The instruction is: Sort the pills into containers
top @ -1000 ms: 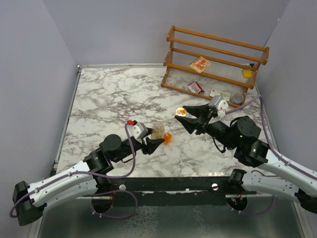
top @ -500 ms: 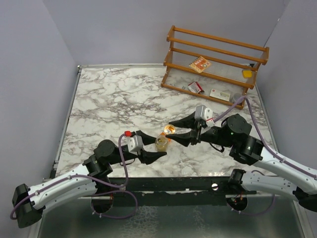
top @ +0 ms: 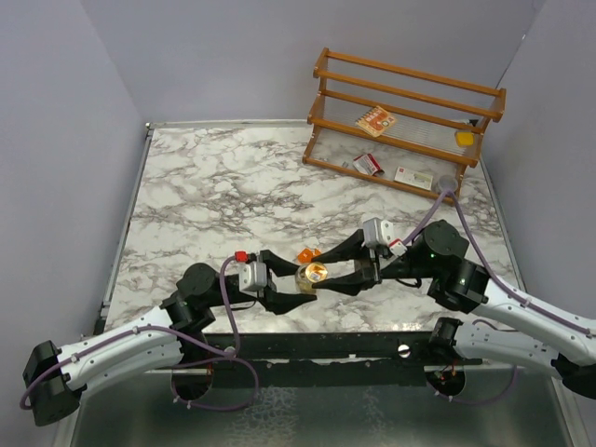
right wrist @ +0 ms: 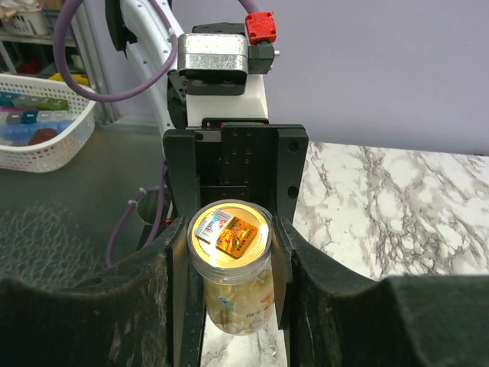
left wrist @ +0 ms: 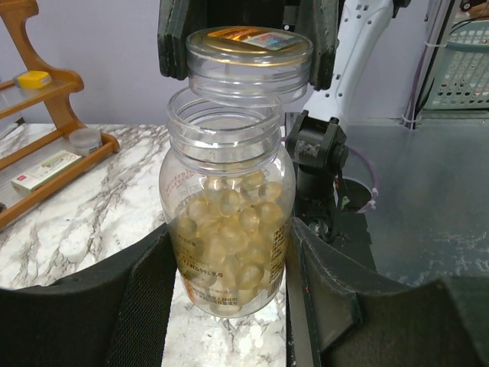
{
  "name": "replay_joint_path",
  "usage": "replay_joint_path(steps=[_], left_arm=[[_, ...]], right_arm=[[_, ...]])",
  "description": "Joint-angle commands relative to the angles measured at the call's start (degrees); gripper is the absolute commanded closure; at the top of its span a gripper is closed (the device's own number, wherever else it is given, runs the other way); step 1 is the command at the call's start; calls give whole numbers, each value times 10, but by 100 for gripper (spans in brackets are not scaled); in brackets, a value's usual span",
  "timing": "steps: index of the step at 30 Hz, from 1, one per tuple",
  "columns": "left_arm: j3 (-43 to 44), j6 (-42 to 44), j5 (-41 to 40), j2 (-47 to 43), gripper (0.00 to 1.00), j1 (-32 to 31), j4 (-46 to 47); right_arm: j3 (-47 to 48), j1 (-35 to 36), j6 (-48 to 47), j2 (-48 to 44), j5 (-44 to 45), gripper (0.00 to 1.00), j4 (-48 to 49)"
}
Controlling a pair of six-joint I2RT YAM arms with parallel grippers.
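Observation:
The clear jar [left wrist: 229, 229], full of tan-yellow round pills, is held upright above the marble between my left gripper's [left wrist: 229, 256] fingers, which are shut on its body. Its mouth is open. My right gripper [right wrist: 229, 237] is shut on the jar's clear lid [right wrist: 229, 229], which has a gold top with two stickers. The lid [left wrist: 248, 57] sits just above the jar's mouth, slightly off-centre. In the top view both grippers meet at the jar [top: 310, 276] near the table's front edge. The small orange box [top: 304, 254] lies on the marble just behind them.
A wooden rack [top: 410, 121] stands at the back right with red-and-white packets [top: 369, 164], a yellow item [top: 464, 138] and a grey tin [top: 445, 183]. The table's front edge [top: 307, 335] is close in front of the grippers.
My right gripper carried the lid left and toward the front, down over the jar. My left gripper drew the jar back toward the front edge. The orange box stayed on the marble.

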Motion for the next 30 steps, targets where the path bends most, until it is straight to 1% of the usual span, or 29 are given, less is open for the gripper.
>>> replay_joint_path(steps=[1, 10, 16, 30], left_arm=[[-16, 2, 18, -16, 100, -2, 41], [-14, 1, 25, 3, 100, -3, 43], [-10, 5, 24, 3, 100, -2, 43], [-5, 6, 14, -5, 100, -2, 43]], right_arm=[[-12, 0, 21, 6, -31, 99, 40], [-15, 1, 29, 27, -26, 99, 69], [-15, 0, 27, 34, -24, 99, 64], [-25, 0, 19, 14, -3, 99, 49]])
